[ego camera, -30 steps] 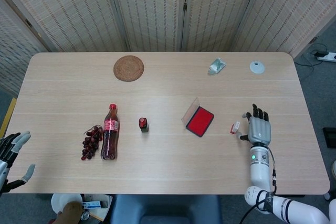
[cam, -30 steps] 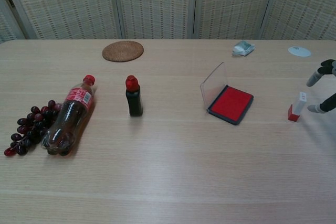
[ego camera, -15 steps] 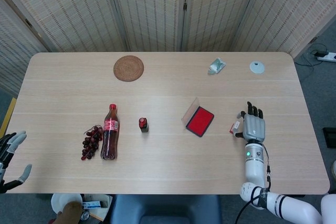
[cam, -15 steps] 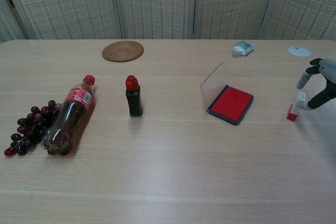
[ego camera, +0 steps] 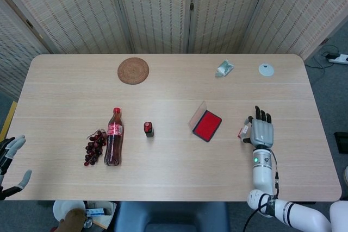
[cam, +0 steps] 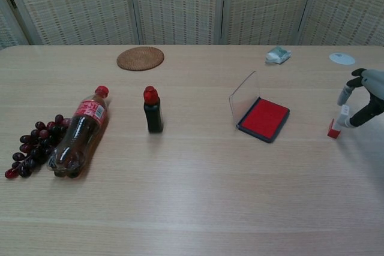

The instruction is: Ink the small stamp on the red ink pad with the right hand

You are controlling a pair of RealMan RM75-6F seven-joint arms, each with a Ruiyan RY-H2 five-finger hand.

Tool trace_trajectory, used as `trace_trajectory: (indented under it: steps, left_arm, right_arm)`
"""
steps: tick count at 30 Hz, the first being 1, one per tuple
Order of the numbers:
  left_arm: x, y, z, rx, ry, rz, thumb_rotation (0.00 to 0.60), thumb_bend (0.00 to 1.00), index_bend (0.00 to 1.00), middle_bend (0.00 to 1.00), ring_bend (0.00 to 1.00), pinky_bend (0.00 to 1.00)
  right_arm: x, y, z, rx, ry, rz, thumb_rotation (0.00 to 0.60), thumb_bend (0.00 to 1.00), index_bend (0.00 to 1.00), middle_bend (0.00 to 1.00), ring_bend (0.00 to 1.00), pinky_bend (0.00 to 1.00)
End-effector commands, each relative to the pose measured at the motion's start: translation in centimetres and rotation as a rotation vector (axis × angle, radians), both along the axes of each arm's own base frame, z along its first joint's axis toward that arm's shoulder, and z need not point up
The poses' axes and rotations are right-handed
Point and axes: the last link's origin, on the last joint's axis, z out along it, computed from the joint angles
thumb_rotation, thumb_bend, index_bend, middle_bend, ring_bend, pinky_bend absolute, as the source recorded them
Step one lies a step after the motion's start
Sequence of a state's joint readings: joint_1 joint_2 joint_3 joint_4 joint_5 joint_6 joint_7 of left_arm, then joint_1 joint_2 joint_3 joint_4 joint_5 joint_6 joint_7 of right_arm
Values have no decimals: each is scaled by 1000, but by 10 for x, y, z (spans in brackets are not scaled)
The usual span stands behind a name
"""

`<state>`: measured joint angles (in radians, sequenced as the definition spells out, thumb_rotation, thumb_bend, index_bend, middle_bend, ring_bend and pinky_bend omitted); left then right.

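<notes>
Right hand (cam: 362,97): fingers spread around small white, red-based stamp (cam: 336,123), grip unconfirmed. Risk judged: tilted stamp toppling on pale wooden desk (cam: 198,196), short of open red ink pad (cam: 263,119).

1. Head view: high, looking steeply down, far enough to frame the whole table (ego camera: 163,91) and the folding screens (ego camera: 163,9) behind.
2. Chest view: low, nearer, shallow angle across the tabletop toward those screens.
3. Both views share the table.

Wooden table (ego camera: 163,93), cola bottle (ego camera: 113,144), grapes (ego camera: 94,146), ink pad (ego camera: 206,125), woven coaster (ego camera: 133,70)
</notes>
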<state>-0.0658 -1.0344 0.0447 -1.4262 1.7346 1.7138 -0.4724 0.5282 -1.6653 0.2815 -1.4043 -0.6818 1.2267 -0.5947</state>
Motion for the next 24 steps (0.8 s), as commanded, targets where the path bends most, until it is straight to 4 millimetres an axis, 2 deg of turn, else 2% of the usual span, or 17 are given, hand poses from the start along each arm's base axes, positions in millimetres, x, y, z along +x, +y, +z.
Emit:
trace_trajectory:
  steps: [1, 14, 24]
  left_arm:
    - [1, -1, 0, 2, 1, -1, 600, 427, 0, 0, 0, 0]
    - [1, -3, 1, 6, -1, -5, 600, 427, 0, 0, 0, 0]
    - [2, -4, 1, 6, -3, -16, 600, 427, 0, 0, 0, 0]
  right_arm:
    - [-1, 0, 0, 0, -2, -1, 600, 230, 406, 24, 0, 0]
    - [-5, 1, -4, -2, -15, -4, 600, 231, 413, 32, 0, 0]
    - [-5, -1, -6, -12, -19, -5, 600, 231, 516, 53, 0, 0]
